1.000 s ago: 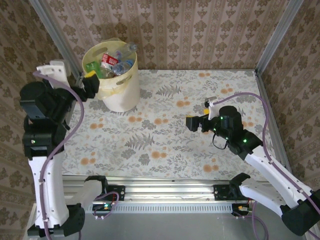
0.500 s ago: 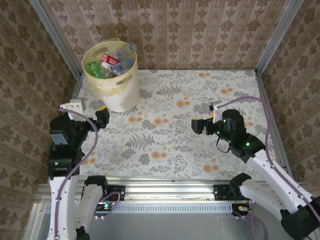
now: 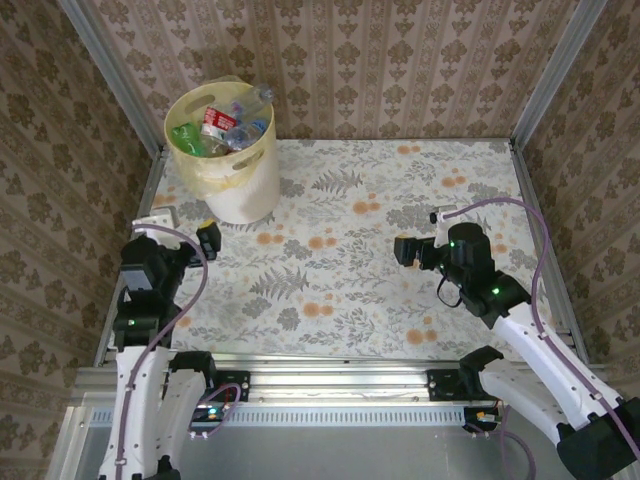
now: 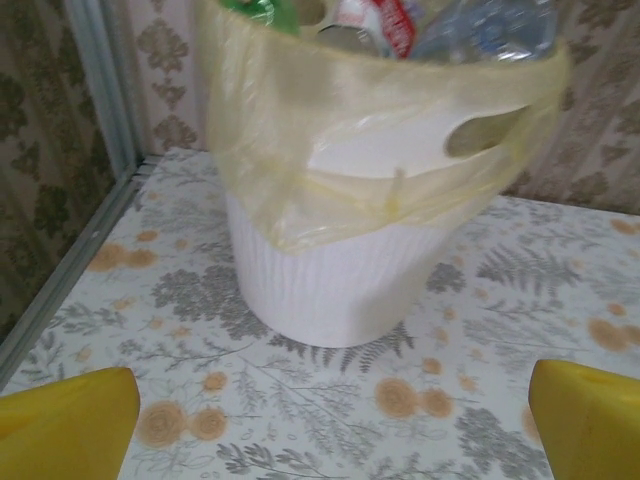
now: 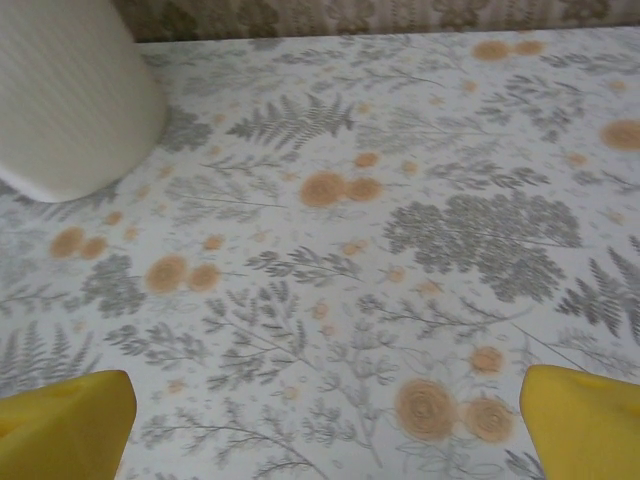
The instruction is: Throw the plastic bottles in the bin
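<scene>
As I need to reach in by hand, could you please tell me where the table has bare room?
Bare: the middle of the table, between the left gripper and the right gripper, and the far strip from the bin to the right rail. Crowded: only the far left corner, where the bin stands, heaped with plastic bottles.

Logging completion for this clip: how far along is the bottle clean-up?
Done: bottles sit piled in the bin, and no bottle lies on the table. In hand: nothing; left claw and right claw are open and empty. Left: apparently nothing to pick up.
</scene>
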Available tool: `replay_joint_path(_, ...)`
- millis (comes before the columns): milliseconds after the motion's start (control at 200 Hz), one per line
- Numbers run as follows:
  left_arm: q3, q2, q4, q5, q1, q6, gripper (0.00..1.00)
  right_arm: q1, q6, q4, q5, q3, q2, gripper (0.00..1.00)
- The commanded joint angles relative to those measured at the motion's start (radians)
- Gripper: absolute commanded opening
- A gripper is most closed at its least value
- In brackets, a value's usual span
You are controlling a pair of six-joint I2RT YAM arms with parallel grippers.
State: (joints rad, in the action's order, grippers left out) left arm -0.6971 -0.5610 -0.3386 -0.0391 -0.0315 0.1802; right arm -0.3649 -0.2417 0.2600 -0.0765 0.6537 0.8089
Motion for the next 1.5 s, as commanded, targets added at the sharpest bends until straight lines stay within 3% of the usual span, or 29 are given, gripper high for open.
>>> replay_joint_path(0, 0.068, -0.008, 0.116, 0.144, 0.028, -0.007, 1.0, 0.025, -0.012, -0.096, -0.138, -0.046, -0.003, 1.0)
replay_joint_path(55, 0.108, -0.031, 0.174, 0.173, 0.037, -0.017, 1.0, 0.046, -0.03, -0.149, -0.22, -0.078, 0.001, 1.0)
replay_joint_path(215, 0.285, -0.12, 0.482, 0.16, 0.033, -0.045, 1.0, 0.095, 0.031, -0.392, -0.267, -0.192, 0.028, 1.0)
replay_joint_path(365, 0.35, -0.277, 0.665, 0.211, 0.018, -0.107, 1.0, 0.16, 0.117, -0.455, -0.331, -0.186, 0.135, 1.0)
replay_joint_path(450, 0.409, -0.365, 0.84, 0.22, 0.019, -0.131, 1.0, 0.214, 0.139, -0.53, -0.321, -0.196, 0.205, 1.0)
replay_joint_path(645, 0.484, -0.591, 1.186, 0.191, 0.02, -0.179, 1.0, 0.274, 0.242, -0.885, -0.276, -0.28, 0.37, 1.0)
replay_joint_path(730, 0.516, -0.719, 1.382, 0.163, 0.022, -0.194, 1.0, 0.295, 0.241, -0.901, -0.208, -0.263, 0.456, 0.99)
replay_joint_path(805, 0.522, -0.827, 1.513, 0.13, 0.022, -0.204, 1.0, 0.295, 0.237, -1.068, -0.177, -0.316, 0.516, 0.99)
replay_joint_path(910, 0.514, -0.967, 1.627, 0.086, 0.021, -0.214, 1.0, 0.3, 0.23, -1.157, -0.101, -0.33, 0.573, 1.0)
replay_joint_path(975, 0.478, -1.033, 1.641, 0.052, 0.019, -0.235, 1.0, 0.302, 0.233, -1.227, -0.088, -0.319, 0.687, 1.0)
replay_joint_path(1020, 0.449, -1.008, 1.553, 0.029, 0.023, -0.235, 1.0, 0.302, 0.237, -1.255, -0.096, -0.293, 0.749, 1.0)
replay_joint_path(1080, 0.404, -1.002, 1.46, 0.02, 0.03, -0.235, 1.0, 0.337, 0.187, -1.082, -0.081, -0.24, 0.712, 1.0)
replay_joint_path(1185, 0.323, -0.995, 1.293, 0.033, 0.047, -0.204, 1.0, 0.346, 0.183, -1.111, -0.062, -0.249, 0.718, 1.0)
replay_joint_path(1495, 0.323, -0.996, 1.291, 0.035, 0.046, -0.205, 1.0, 0.343, 0.187, -1.119, -0.065, -0.249, 0.721, 1.0)
